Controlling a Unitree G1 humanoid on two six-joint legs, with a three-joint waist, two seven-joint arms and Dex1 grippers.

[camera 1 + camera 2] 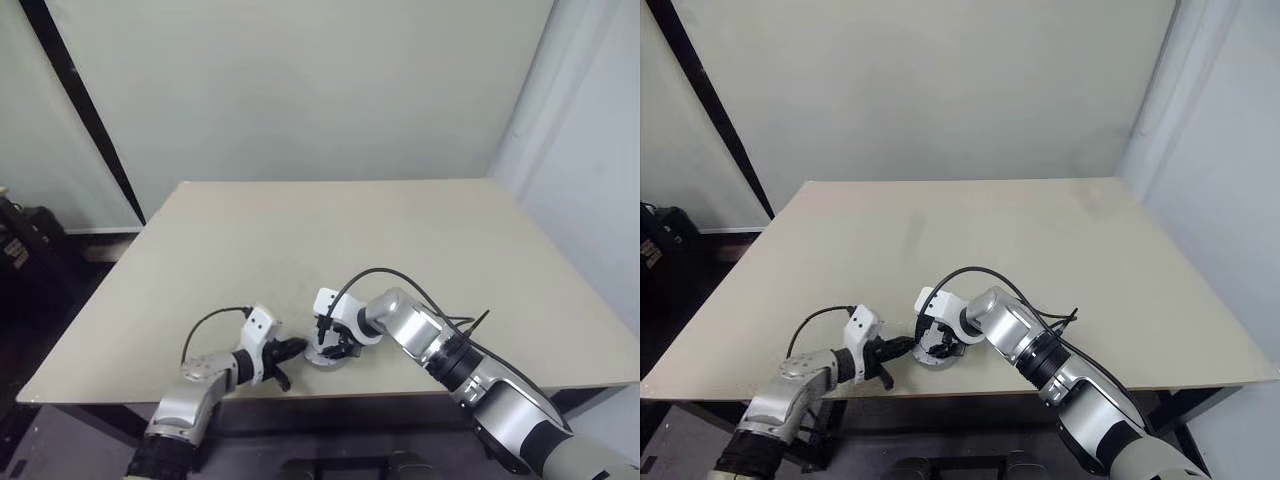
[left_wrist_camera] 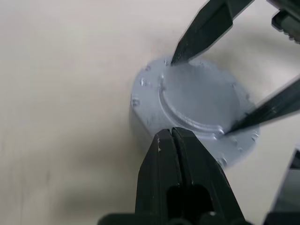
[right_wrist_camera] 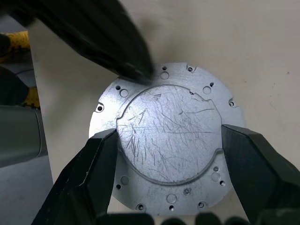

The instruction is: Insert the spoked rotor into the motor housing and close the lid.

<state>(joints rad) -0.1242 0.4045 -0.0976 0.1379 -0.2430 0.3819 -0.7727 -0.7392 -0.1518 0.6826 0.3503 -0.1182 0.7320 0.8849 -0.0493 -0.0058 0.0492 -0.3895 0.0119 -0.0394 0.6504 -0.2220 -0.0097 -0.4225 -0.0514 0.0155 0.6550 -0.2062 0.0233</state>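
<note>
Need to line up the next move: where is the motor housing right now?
The motor housing stands near the table's front edge, about mid-width, between the right pincer's spread fingers, with the shut left pincer at its side.

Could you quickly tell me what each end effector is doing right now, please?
Left end effector: closed, holding nothing, tips at the rim of the motor housing.
Right end effector: fingers spread wide on either side of the motor housing's raised top.

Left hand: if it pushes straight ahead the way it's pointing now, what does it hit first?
Most likely the grey metal disc assembly, at its near rim. The shut left hand points right at it, with the right hand straddling the same part. How much gap remains is unclear.
</note>
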